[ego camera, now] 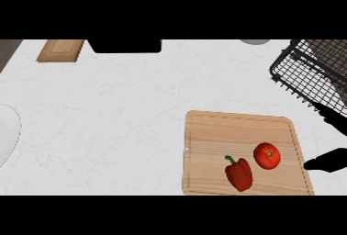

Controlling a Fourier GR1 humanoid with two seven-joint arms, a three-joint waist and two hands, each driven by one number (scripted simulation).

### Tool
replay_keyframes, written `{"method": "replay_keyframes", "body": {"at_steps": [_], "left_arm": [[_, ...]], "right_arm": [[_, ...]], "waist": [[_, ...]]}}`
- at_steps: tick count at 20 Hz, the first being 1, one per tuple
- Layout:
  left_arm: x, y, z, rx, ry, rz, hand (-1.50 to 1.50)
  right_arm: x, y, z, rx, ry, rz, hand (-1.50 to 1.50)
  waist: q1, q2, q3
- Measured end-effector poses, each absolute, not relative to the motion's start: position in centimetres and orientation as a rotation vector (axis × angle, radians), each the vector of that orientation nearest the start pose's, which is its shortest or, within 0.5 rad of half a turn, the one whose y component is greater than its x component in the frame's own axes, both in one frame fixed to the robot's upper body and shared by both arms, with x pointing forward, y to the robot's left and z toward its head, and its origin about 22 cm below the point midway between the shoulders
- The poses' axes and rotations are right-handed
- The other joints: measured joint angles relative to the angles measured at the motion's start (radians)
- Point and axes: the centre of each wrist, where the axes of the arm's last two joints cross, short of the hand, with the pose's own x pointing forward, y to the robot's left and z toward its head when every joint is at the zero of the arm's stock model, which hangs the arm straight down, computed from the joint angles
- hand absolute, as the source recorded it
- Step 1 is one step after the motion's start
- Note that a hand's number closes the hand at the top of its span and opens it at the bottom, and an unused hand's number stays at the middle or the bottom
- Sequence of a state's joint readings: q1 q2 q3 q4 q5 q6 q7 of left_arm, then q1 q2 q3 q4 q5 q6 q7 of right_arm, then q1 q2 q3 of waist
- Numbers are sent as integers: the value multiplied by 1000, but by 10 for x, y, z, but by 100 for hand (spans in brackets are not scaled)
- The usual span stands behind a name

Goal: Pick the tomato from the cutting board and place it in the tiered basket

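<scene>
Tomato (267, 155) on cutting board (230, 131), beside pepper (238, 174)

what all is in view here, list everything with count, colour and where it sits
cutting board: one, light wood, lower right of the counter
tomato: one, red, right part of the cutting board
bell pepper: one, dark red with green stem, on the board left of the tomato
tiered basket: one, black wire mesh, upper right
small wooden block: one, tan, top left
dark object: one, black, top edge
pale round object: one, grey, top edge, mostly cut off
white curved object: one, left edge, partly cut off
counter: one, white
right hand: one, black, right edge beside the board, fingers apart, holding nothing
</scene>
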State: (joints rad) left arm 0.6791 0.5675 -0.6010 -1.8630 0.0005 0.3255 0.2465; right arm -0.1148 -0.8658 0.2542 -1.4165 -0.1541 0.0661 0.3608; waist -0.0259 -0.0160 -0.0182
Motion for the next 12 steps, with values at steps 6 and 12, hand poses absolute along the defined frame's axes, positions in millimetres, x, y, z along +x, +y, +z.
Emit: {"method": "replay_keyframes", "body": {"at_steps": [6, 12], "left_arm": [[33, 238, -24, 164, -837, -341, 0], [35, 238, -25, 173, -844, -342, 0]], "right_arm": [[262, -369, 74, -499, -850, 677, -150], [263, -354, 75, -497, -777, 720, -150]], "waist": [[6, 4, 2], [6, 3, 4]]}}
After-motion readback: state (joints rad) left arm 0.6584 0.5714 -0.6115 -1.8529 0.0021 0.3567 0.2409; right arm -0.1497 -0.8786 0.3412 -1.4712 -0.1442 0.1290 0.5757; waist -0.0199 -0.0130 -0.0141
